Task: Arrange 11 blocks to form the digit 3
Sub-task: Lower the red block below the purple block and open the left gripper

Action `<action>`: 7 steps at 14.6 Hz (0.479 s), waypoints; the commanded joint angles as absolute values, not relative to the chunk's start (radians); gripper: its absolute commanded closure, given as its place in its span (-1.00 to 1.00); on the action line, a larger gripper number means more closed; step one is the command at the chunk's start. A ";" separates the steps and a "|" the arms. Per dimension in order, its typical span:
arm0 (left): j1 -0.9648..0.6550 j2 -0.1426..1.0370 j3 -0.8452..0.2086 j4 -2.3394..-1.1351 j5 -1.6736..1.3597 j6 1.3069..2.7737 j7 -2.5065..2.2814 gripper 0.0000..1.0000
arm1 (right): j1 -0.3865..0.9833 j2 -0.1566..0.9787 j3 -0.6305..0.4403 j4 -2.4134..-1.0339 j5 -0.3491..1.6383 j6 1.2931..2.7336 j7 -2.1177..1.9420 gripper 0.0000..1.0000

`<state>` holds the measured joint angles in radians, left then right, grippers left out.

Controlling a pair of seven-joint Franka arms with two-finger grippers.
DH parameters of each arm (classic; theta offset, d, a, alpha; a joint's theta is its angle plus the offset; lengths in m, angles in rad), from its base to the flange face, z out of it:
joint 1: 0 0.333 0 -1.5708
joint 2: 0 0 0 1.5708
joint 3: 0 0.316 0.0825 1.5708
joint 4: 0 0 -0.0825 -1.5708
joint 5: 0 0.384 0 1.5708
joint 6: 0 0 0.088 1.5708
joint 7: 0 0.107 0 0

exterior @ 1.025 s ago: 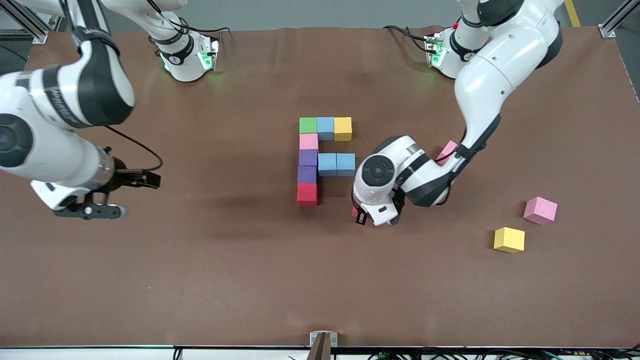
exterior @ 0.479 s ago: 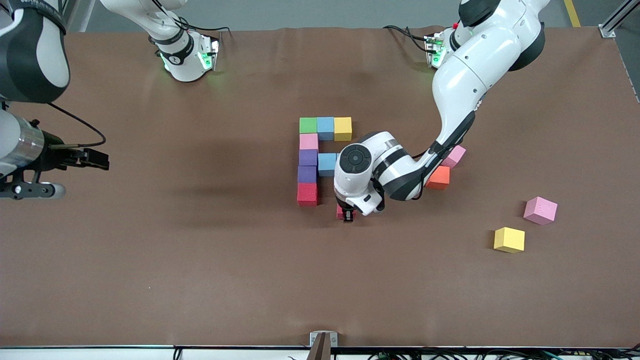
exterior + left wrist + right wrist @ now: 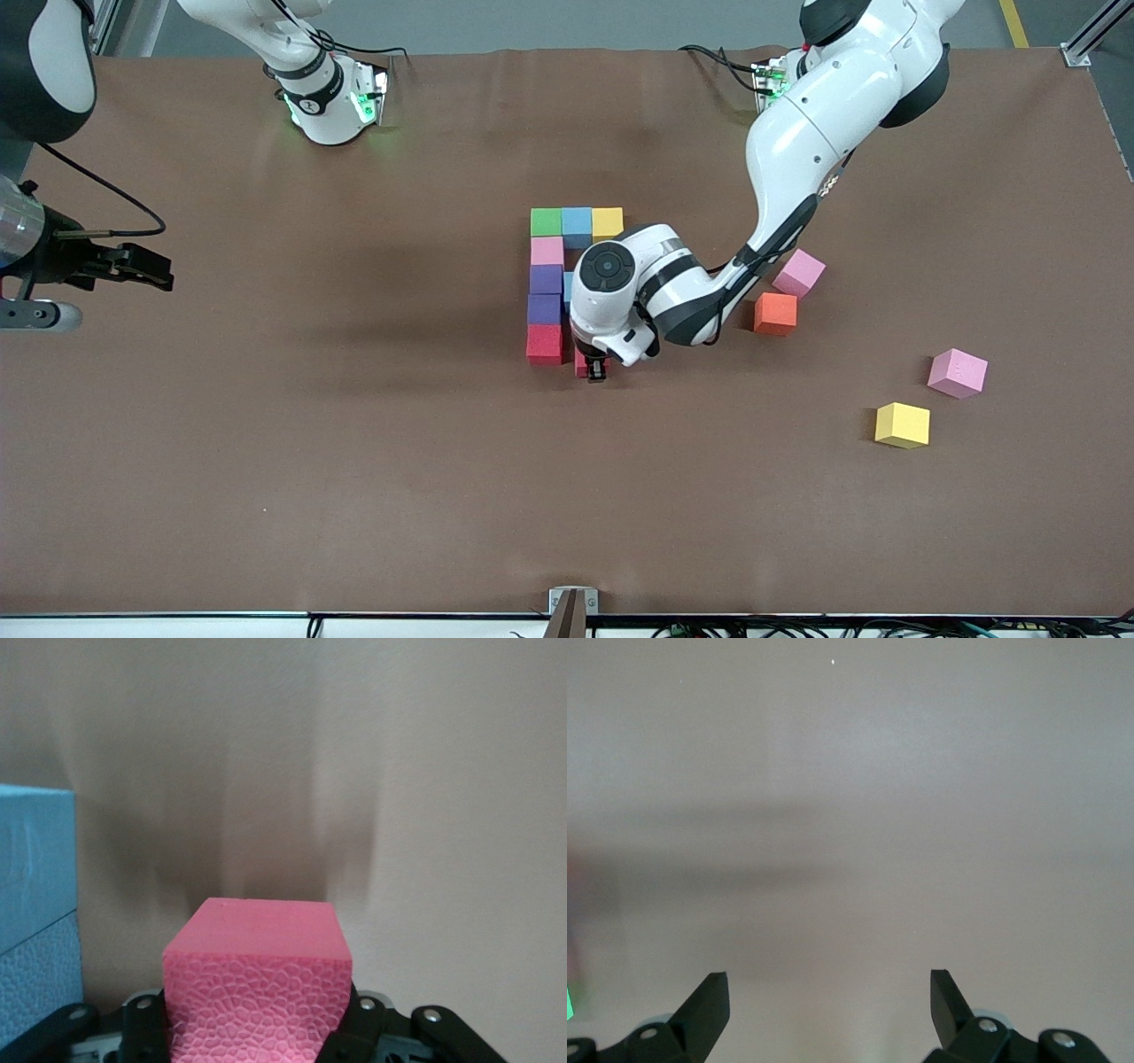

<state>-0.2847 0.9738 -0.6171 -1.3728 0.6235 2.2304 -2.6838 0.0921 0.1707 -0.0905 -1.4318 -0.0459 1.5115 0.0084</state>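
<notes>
Even, diffuse overhead light falls on the brown table [image 3: 354, 496], with soft, wide shadows under both arms and no harsh glare. The front view is sharp to its edges. In the wrist views the table looks pale and washed out, streaked with blurred shadows, while the red block [image 3: 257, 983] shows crisp texture.

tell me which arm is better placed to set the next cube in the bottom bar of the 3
Left. Its tool is shut on a red cube right beside the red corner cube of the figure. The right tool waits open and holds nothing, at the right arm's end of the table.
</notes>
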 commanded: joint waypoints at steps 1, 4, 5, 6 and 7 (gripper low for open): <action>-0.316 0.992 -0.603 -1.333 0.603 2.237 -2.710 0.73 | 0.086 0.166 -0.089 -1.408 -0.040 1.509 0.006 -1.00; -0.325 1.009 -0.601 -1.318 0.603 2.237 -2.709 0.73 | 0.083 0.170 -0.087 -1.407 -0.022 1.500 0.008 -1.00; -0.339 1.014 -0.597 -1.310 0.604 2.237 -2.707 0.73 | 0.084 0.169 -0.086 -1.407 -0.020 1.494 0.008 -1.00; -0.353 1.017 -0.577 -1.307 0.603 2.237 -2.707 0.73 | 0.087 0.167 -0.084 -1.407 -0.020 1.467 0.014 -1.00; -0.374 1.019 -0.557 -1.302 0.603 2.237 -2.707 0.73 | 0.087 0.166 -0.086 -1.407 -0.021 1.430 0.014 -1.00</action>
